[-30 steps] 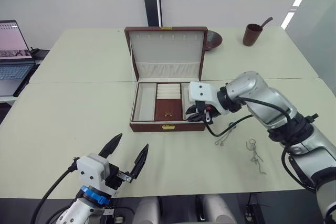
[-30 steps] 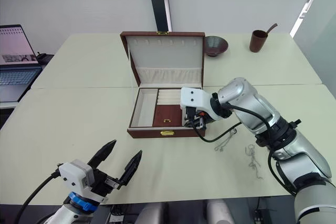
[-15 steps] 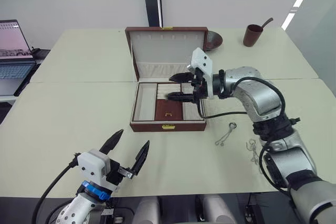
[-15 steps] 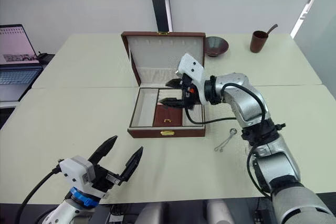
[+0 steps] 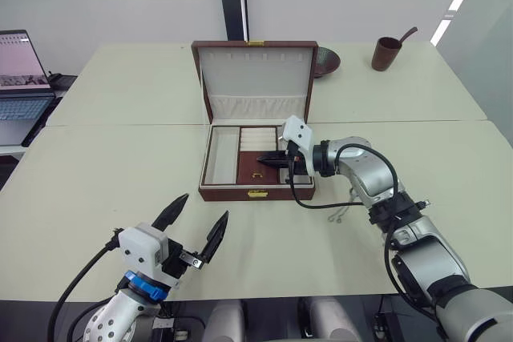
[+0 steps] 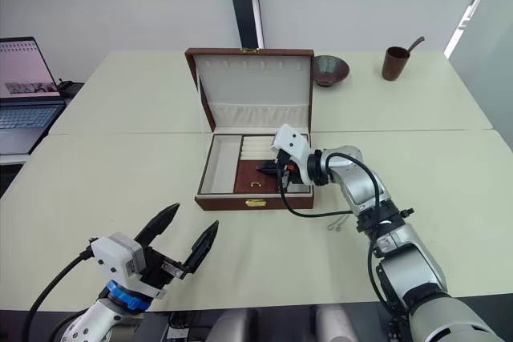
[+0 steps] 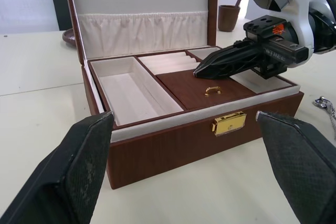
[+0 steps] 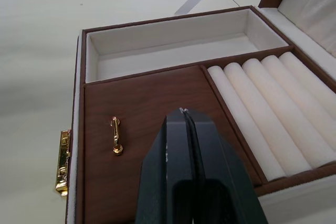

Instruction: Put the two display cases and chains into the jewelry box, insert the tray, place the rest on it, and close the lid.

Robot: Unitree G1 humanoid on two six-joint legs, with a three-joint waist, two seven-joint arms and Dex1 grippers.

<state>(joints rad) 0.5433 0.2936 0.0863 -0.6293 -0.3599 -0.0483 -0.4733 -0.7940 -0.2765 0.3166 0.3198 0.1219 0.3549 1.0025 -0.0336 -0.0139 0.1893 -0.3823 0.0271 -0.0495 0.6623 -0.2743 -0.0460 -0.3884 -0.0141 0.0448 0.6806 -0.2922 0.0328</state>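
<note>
Nearest, the left gripper point(image 5: 192, 229) hangs spread wide over bare table point(image 5: 96, 190), well short of the jewelry box point(image 5: 256, 191). Farther on, the right gripper point(image 5: 268, 158) is pinched closed on nothing, hovering above the box's brown inner lid point(image 8: 147, 114). A chain point(image 5: 343, 212) lies beside the box's right edge.
</note>
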